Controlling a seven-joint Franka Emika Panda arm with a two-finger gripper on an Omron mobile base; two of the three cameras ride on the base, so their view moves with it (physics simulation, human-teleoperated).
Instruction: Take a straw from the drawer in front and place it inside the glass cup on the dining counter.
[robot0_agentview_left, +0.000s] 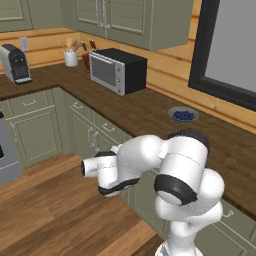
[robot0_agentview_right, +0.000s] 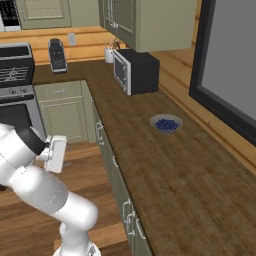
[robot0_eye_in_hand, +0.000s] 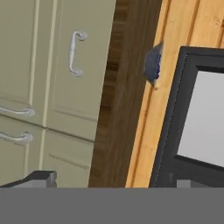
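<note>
The glossy white arm (robot0_agentview_left: 165, 175) with dark joint rings is folded closest to the cameras, above a warm plank floor (robot0_agentview_left: 55, 210). The gripper (robot0_eye_in_hand: 113, 186) is barely seen in the hand view, but its fingers are spread wide with nothing between them. A sage-green panelled drawer (robot0_eye_in_hand: 76, 57) with a curved silver handle (robot0_eye_in_hand: 75, 53) is seen closed in front of the hand. Above the green cabinets (robot0_agentview_right: 117, 175), a dark wood-grain worktop (robot0_agentview_right: 165, 170) carries a small bowl of blue berries (robot0_agentview_right: 166, 123), a boxy black microwave (robot0_agentview_left: 118, 70) and a coffee machine (robot0_agentview_left: 15, 63). A dark-framed window (robot0_agentview_right: 225, 65) is set in pale timber walls (robot0_agentview_left: 165, 75).
</note>
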